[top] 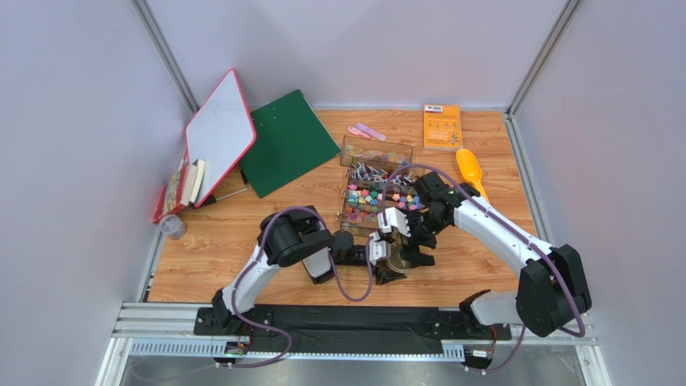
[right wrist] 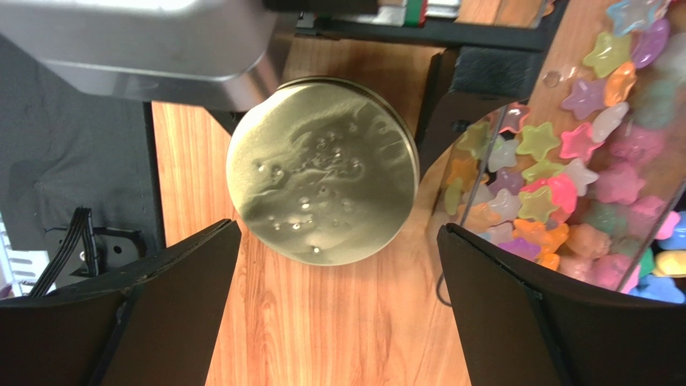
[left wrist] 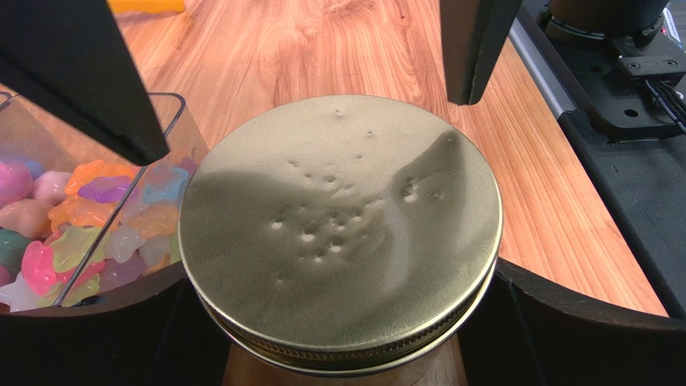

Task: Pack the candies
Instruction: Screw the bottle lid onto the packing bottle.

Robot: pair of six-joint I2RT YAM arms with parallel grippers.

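Observation:
The candies [top: 374,197] are small bright star and blob shapes in a clear compartment box [top: 375,150]; they also show in the left wrist view [left wrist: 72,233] and the right wrist view [right wrist: 564,185]. A jar with a round gold lid [left wrist: 338,225] stands just in front of the box. My left gripper [left wrist: 338,326] is shut on the jar below the lid, one jaw on each side [top: 392,264]. My right gripper [right wrist: 338,265] is open and empty, hovering just above the lid [right wrist: 322,169] and beside it [top: 412,237]. The jar's contents are hidden.
A yellow scoop [top: 469,169] lies right of the box. An orange book [top: 442,126], a green folder [top: 288,141], a red-edged whiteboard [top: 219,137] and pink items [top: 366,130] lie at the back. A small jar [top: 171,227] sits at the left edge.

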